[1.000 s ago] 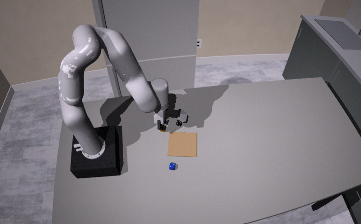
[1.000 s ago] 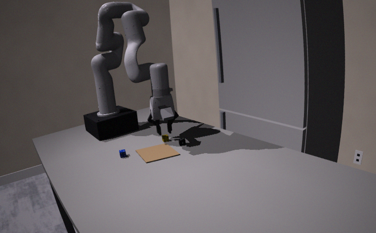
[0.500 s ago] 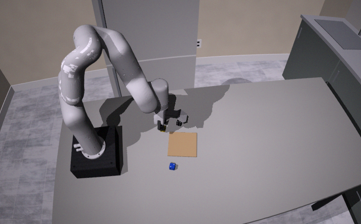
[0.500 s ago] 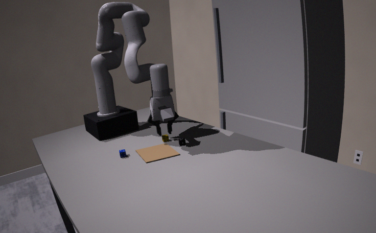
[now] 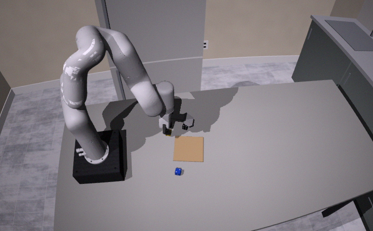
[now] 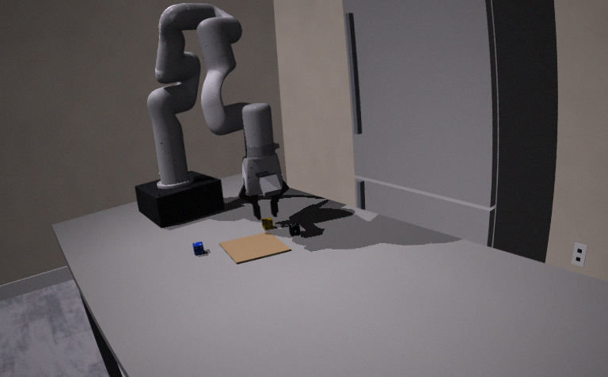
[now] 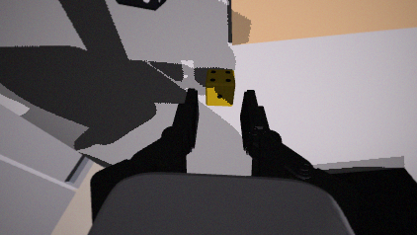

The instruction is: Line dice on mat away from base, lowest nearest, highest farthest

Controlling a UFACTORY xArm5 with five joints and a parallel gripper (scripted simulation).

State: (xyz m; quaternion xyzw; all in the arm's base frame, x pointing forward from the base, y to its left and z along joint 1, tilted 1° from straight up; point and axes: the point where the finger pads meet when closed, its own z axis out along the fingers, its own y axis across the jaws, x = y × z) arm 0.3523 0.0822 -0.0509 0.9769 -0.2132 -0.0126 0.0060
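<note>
The black two-finger gripper [image 5: 167,129] [image 6: 266,215] [image 7: 219,102] stood part-open and empty. The small yellow cubic die [image 6: 267,223] [image 7: 219,88] lay on the table below the fingertips, slightly ahead of them, requiring a short forward descent, fingers straddling its sides.

yellow die [image 6: 267,223] [image 7: 219,87], four pips on top, one on side

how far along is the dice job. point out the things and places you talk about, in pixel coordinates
Nothing is placed yet: the tan mat [image 5: 188,149] [image 6: 254,247] [image 7: 336,17] lies flat with no die on it. In hand: the open gripper [image 5: 168,129] [image 6: 266,215] [image 7: 219,102] hovers just above the yellow die [image 6: 267,223] [image 7: 220,89], gripping nothing. Left: the yellow, black [image 5: 185,126] [image 6: 294,230] and blue [image 5: 178,172] [image 6: 198,248] dice all still need placing in line by number.
</note>
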